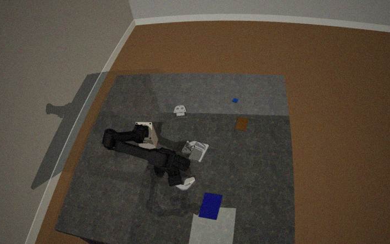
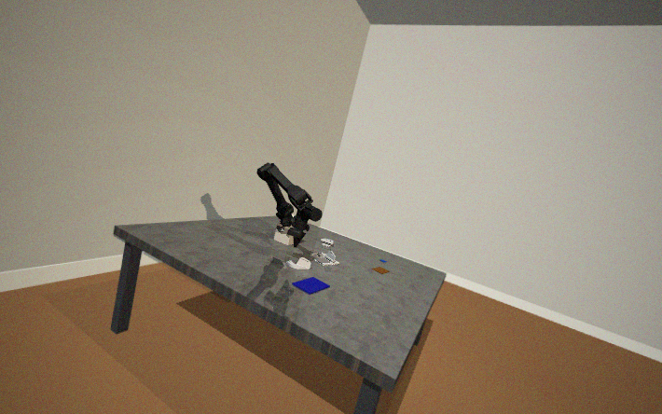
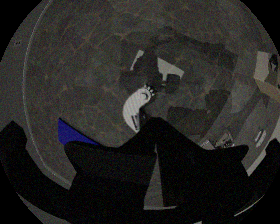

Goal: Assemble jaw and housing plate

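Jaw, white, toothed at one end (image 1: 185, 183) (image 2: 300, 264) (image 3: 134, 108); laid loose on grey worktop (image 1: 251, 169) (image 2: 210, 256) (image 3: 86, 60), near blue plate (image 1: 210, 206) (image 2: 310, 285) (image 3: 73, 134). Claw (image 2: 296, 243) (image 3: 155, 121) closed narrow, nothing gripped.

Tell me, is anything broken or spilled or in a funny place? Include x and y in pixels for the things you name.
I can't see anything spilled or broken. One thing looks a bit odd: the tool (image 3: 155, 121) is shut with nothing in it, while the loose white jaw (image 1: 185, 183) (image 2: 299, 264) (image 3: 135, 107) lies on the table.
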